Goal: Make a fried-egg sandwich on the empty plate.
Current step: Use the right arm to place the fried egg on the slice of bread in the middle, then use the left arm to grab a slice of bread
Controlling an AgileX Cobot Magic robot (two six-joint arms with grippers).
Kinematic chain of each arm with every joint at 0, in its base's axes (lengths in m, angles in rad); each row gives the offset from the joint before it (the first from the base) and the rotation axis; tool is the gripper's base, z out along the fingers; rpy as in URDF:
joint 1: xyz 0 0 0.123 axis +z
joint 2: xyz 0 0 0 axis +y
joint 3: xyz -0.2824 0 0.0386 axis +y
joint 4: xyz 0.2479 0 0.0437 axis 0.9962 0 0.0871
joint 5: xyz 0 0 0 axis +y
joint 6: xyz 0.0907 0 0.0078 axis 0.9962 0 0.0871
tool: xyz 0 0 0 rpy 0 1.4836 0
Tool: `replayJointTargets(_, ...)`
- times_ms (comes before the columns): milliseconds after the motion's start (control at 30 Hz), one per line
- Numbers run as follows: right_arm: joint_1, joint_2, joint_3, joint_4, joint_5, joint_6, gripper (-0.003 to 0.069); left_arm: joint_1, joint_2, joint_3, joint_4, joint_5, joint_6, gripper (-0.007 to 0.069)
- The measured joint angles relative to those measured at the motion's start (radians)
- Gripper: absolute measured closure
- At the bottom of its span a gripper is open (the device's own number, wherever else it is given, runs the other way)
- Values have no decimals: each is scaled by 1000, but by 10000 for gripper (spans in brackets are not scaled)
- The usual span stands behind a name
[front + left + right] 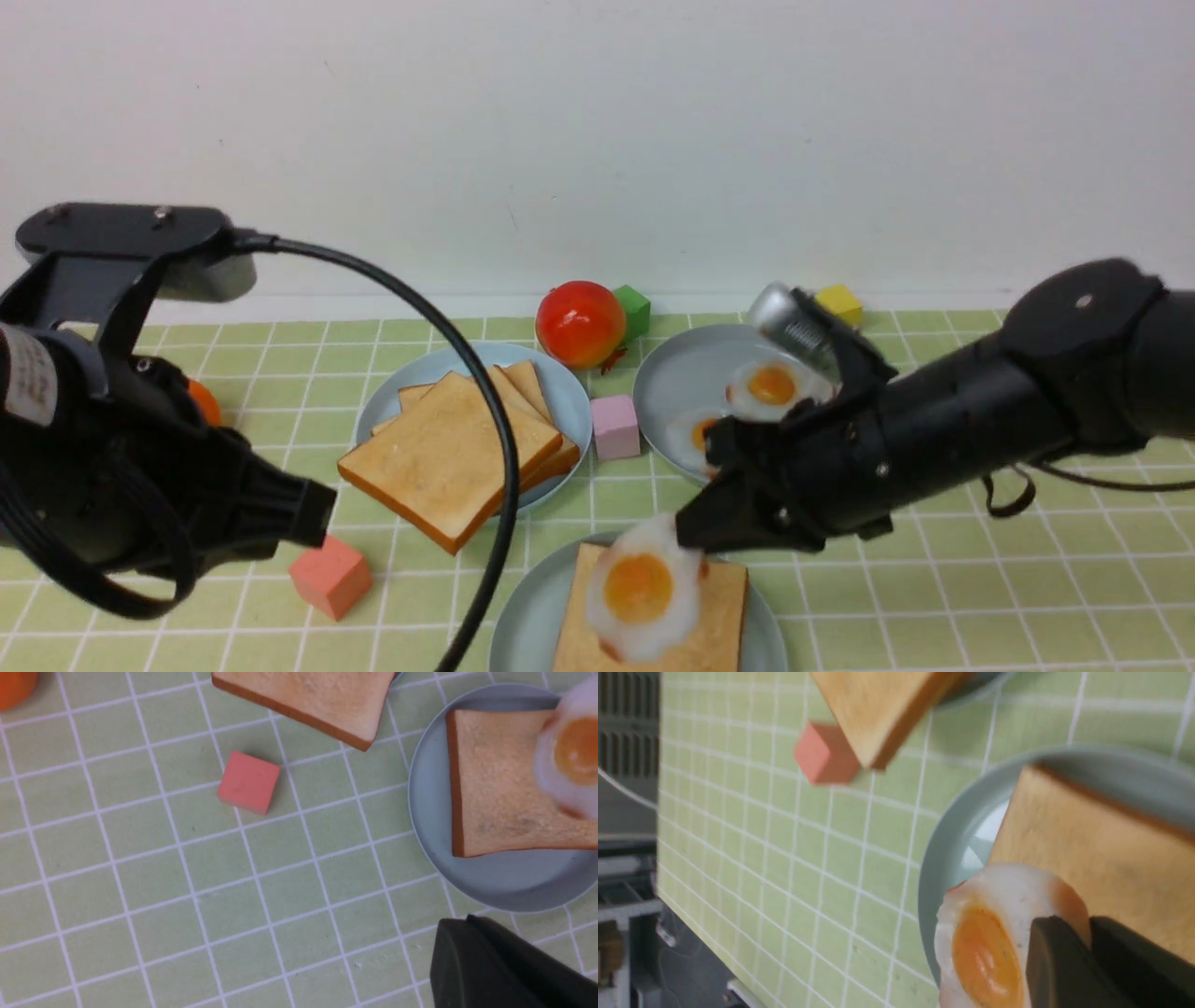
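A pale teal plate [523,621] at the front centre holds one toast slice [724,607]. My right gripper [691,537] is shut on the edge of a fried egg [641,590] and holds it tilted just over that toast. In the right wrist view the egg [985,947] is pinched between the fingers [1057,961] above the toast [1101,854]. My left gripper [460,940] is shut and empty over the mat, beside the plate [495,886]. A stack of toast slices [448,453] lies on a light-blue plate [560,392] further back.
A grey plate [681,383] at the back holds two more eggs [773,385]. A pink block [615,427], a salmon block [330,576], a red tomato [581,323], a green block [634,309] and a yellow block [839,302] lie on the checked mat.
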Motion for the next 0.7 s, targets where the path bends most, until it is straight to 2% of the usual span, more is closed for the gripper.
replayJointTargets(167, 64, 24, 31, 3, -128, -12, 569, 0, -1, 16, -11, 0, -3, 627)
replayJointTargets(300, 69, 37, 34, 1, -189, -16, 509, 0, -1, 16, -24, 0, -6, 627)
replayJointTargets(367, 69, 38, 34, -20, -203, -16, 432, 0, -1, 16, -33, 0, -6, 624)
replayJointTargets(400, 69, 33, 34, -74, -205, -17, 335, 0, -1, 16, -37, 0, -6, 624)
replayJointTargets(533, 69, -42, 36, -249, -195, -9, 144, 0, -1, 16, -42, 0, -10, 617)
replayJointTargets(567, 69, -48, 36, -270, -191, -3, 126, 0, -1, 16, -43, 0, -11, 617)
replayJointTargets(600, 69, -112, 26, -368, -157, 33, 64, 0, -1, 16, -46, -4, -14, 614)
replayJointTargets(700, 69, -223, -41, -573, -18, 153, 6, 0, -1, 24, -51, -54, -18, 610)
